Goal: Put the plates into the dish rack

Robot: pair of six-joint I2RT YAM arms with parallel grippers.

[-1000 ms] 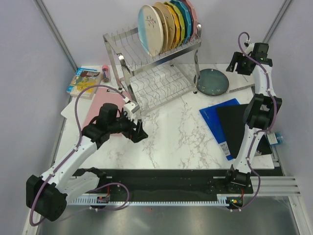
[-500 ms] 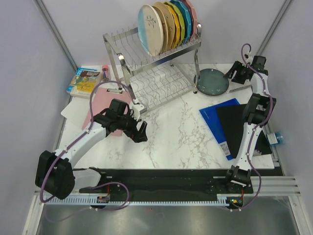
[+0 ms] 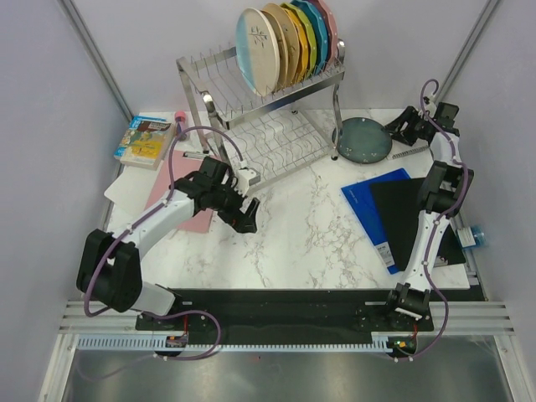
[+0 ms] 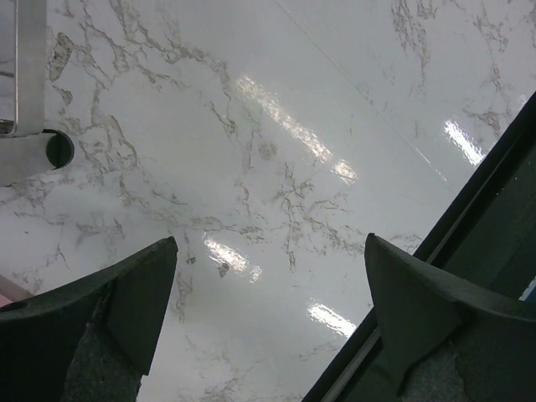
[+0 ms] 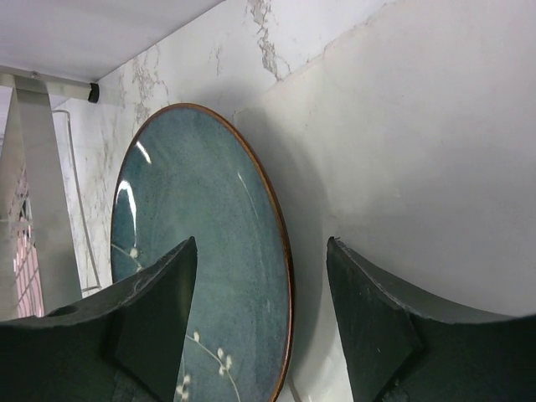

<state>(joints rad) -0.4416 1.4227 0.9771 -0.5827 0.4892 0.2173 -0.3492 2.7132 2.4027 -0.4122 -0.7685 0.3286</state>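
Note:
The dark teal plate lies flat on the table right of the dish rack. It fills the left of the right wrist view. My right gripper is open, its jaws straddling the plate's right rim, one over the plate, one over the table. The half blue, half cream plate and the cream-yellow plates stand on the rack's top tier with several plain coloured plates. My left gripper is open and empty over bare marble, in front of the rack.
A pink sheet and a book lie left of the rack. A blue folder and a black mat lie at the right. The rack's foot shows at the left wrist view's upper left.
My right gripper came down from above the table's back right to the teal plate's right rim. My left gripper moved down a little, in front of the rack.

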